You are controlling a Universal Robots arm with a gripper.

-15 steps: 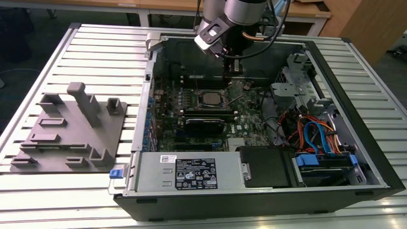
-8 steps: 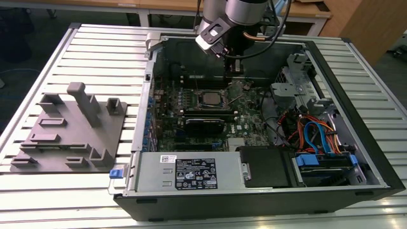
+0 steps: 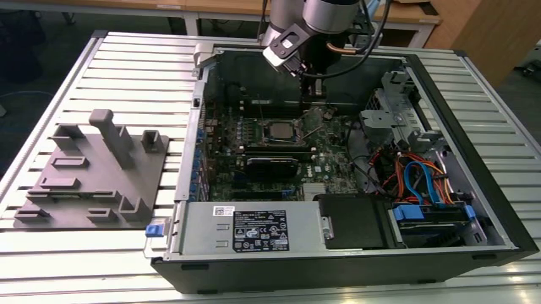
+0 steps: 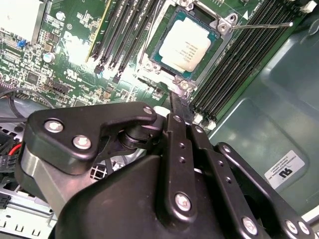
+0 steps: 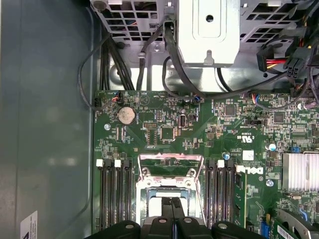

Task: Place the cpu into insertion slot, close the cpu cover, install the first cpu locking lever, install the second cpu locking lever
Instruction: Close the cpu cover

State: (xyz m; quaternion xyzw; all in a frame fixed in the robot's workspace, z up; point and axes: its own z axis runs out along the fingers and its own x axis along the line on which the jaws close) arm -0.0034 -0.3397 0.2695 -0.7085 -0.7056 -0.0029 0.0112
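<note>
Exterior view: an open computer case (image 3: 338,269) lies on the slatted counter (image 3: 127,63), and the robot arm (image 3: 325,16) reaches down into it above the green motherboard (image 3: 224,168). The insertion slot (image 4: 169,66) sits on that board, and the cpu (image 4: 185,46) lies flat inside it, its pale metal top uncovered, with the slot's dark rim showing all around it.

In the first wrist view the end effector (image 5: 173,200) hangs just over the near edge of the slot. Its two dark fingers (image 5: 169,209) are pressed together with only a thin seam between them, and nothing is clamped in them. The second wrist view shows a finger (image 4: 178,104) reaching to the metal tab at the slot's corner.

The cpu cover (image 5: 172,157) is swung up off the slot and stands on the side away from the end effector, so that green board shows through its cut-out middle. A thin locking lever (image 4: 261,25) juts out from one corner of the slot, free and unlatched, across the black memory slots (image 4: 239,64) beside it.

A grey fixture block (image 3: 93,183) rests on the counter well apart from the slot, outside the case, toward the exterior view's left.
</note>
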